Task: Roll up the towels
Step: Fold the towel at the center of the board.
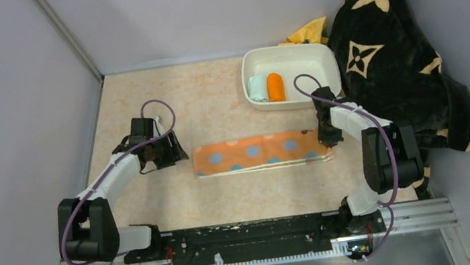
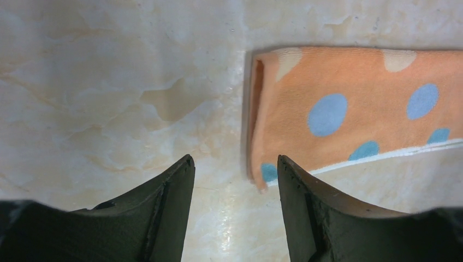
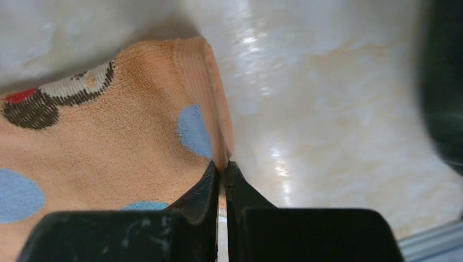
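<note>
An orange towel with blue dots (image 1: 262, 152) lies folded in a long strip across the middle of the table. My right gripper (image 1: 327, 136) is at its right end, shut on the towel's edge (image 3: 218, 136), pinching a raised fold between the fingertips (image 3: 223, 166). My left gripper (image 1: 165, 151) stands open just left of the strip's left end (image 2: 349, 109), nothing between its fingers (image 2: 174, 191). A rolled mint towel (image 1: 257, 88) and a rolled orange towel (image 1: 275, 87) lie side by side in the white tray (image 1: 317, 55).
A big black blanket with tan flowers (image 1: 399, 58) is heaped at the right, against the tray and close to the right arm. A yellow cloth (image 1: 310, 31) peeks out behind the tray. Grey walls close in the left and the back.
</note>
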`<action>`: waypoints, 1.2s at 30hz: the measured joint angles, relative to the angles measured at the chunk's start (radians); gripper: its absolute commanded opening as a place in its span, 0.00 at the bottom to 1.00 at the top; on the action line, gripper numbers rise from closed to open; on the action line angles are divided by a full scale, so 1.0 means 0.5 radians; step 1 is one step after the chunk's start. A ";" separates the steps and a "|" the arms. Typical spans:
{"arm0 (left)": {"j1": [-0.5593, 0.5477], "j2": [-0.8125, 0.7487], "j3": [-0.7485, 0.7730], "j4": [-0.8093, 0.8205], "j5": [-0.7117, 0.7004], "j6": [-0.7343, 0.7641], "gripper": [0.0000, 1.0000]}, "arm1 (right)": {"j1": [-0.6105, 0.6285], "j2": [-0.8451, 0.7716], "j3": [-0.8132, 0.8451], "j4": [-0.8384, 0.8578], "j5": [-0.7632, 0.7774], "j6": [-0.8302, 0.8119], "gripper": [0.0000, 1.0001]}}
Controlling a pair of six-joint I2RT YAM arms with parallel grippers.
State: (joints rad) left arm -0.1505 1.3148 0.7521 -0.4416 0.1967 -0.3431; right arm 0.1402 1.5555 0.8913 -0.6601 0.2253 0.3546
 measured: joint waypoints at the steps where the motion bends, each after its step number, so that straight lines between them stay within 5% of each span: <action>1: 0.000 -0.001 -0.001 0.003 0.035 -0.009 0.64 | -0.018 0.000 0.033 -0.053 0.089 -0.010 0.00; 10: -0.088 0.089 -0.024 0.153 0.422 -0.192 0.63 | -0.009 -0.221 0.282 -0.222 0.430 -0.146 0.00; 20: -0.187 0.330 -0.069 0.351 0.599 -0.367 0.55 | 0.678 -0.319 0.383 -0.143 -0.266 0.046 0.00; 28: -0.228 0.417 -0.111 0.410 0.571 -0.424 0.39 | 1.199 0.140 0.746 -0.043 -0.529 0.281 0.00; 36: -0.258 0.472 -0.135 0.474 0.552 -0.438 0.29 | 1.424 0.546 1.116 -0.052 -0.545 0.422 0.00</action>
State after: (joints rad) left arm -0.2794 1.5505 0.6846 -0.2047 0.4728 -0.5621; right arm 0.8524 1.8282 1.4494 -0.6861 -0.0471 0.5655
